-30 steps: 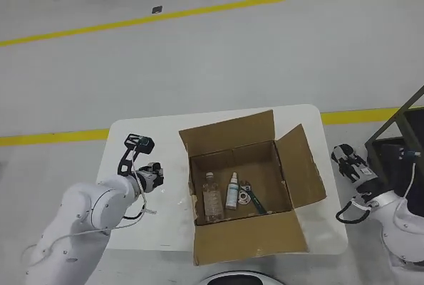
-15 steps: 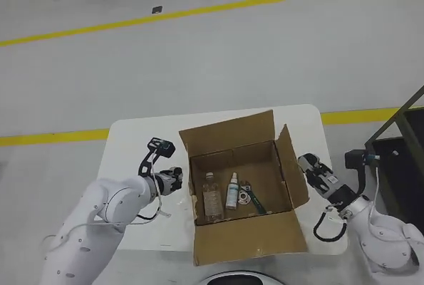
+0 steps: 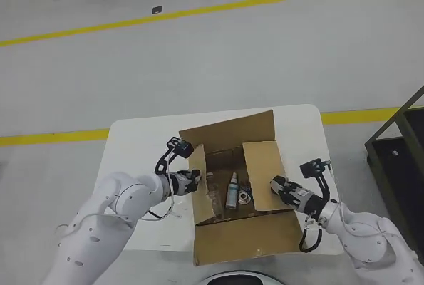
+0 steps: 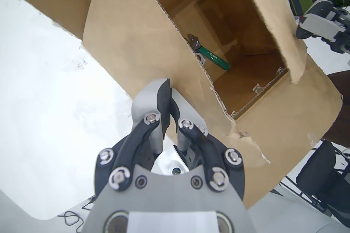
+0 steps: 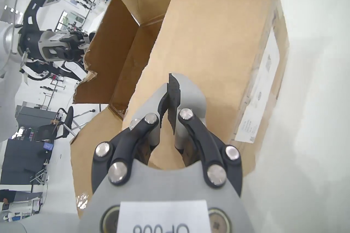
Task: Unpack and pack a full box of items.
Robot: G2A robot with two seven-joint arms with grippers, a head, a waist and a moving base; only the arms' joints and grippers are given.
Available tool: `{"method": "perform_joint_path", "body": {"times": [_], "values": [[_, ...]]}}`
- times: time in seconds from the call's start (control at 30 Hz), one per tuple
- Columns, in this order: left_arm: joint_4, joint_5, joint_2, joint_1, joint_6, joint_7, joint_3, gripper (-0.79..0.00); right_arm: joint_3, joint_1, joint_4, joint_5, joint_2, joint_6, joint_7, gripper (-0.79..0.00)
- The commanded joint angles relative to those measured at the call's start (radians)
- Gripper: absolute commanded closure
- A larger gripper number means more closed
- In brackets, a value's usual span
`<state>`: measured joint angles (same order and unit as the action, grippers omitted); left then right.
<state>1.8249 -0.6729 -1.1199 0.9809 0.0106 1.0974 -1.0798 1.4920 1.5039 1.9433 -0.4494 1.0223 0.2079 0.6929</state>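
My left claw [image 4: 165,93] is pressed together, its tips at the left flap [image 4: 131,32]. My right claw [image 5: 172,93], also pressed together, leans on the right flap [image 5: 216,48]. Both flaps stand half folded over the box [image 3: 247,239] on the counter [image 3: 137,142], with a bottle [image 3: 231,191] and a wrench inside. If I push unevenly, I think the box may slide, or a torn flap may buckle.

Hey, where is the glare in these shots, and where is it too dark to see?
Left wrist view: the white table glares beside the brown cardboard box; its inside is shaded, yet the green-handled wrench shows. Right wrist view: table washed bright. Top view: even light, no glare.
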Motion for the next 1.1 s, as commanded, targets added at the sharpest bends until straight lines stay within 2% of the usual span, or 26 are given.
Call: {"method": "perform_joint_path", "body": {"times": [0.0,0.57,1.07], "values": [[-0.009,0.006,-0.003,-0.011,-0.014,-0.001,0.016,0.000,-0.010,-0.008,-0.001,-0.008,0.000,-0.008,0.013,0.000],[-0.094,0.039,-0.024,-0.056,-0.045,-0.010,0.111,0.000,-0.022,-0.044,-0.014,-0.021,-0.005,-0.092,0.109,0.000],[-0.200,0.074,-0.036,-0.085,-0.038,-0.004,0.145,0.000,-0.025,-0.064,-0.007,-0.030,-0.006,-0.110,0.098,0.000]]}}
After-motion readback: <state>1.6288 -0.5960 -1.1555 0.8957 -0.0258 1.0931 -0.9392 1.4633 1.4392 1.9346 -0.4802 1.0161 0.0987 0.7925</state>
